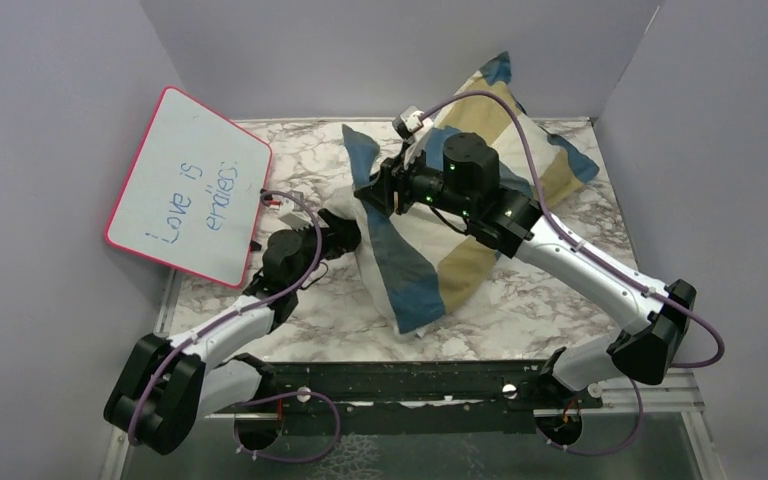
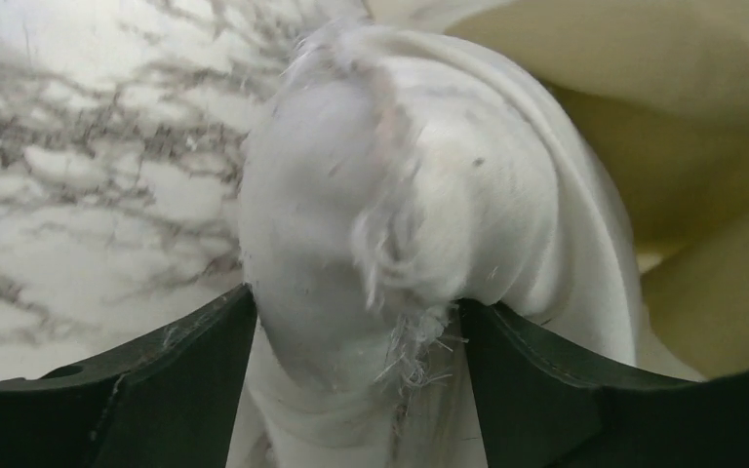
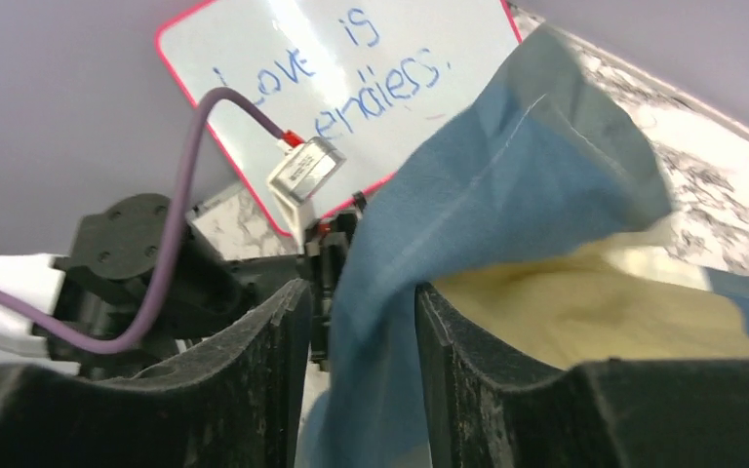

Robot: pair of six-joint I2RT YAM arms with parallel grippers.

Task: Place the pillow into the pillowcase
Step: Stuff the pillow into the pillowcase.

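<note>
The blue, tan and cream checked pillowcase [image 1: 480,250] lies bulging on the marble table [image 1: 520,310], leaning on the back wall with its mouth facing left. A frayed corner of the white pillow [image 2: 390,195] pokes out between the spread fingers of my left gripper [image 2: 356,390], which is open; cream pillowcase lining [image 2: 702,146] lies beside it. From above, the left gripper [image 1: 348,232] sits at the mouth's lower edge. My right gripper [image 1: 372,190] is at the upper edge. Its jaws [image 3: 361,370] are open, with the blue pillowcase hem [image 3: 507,175] hanging loose between them against the right finger.
A pink-rimmed whiteboard [image 1: 190,185] with blue writing leans on the left wall, close behind the left arm [image 3: 127,263]. Grey walls close in the table on the left, back and right. A black rail [image 1: 410,385] runs along the near edge.
</note>
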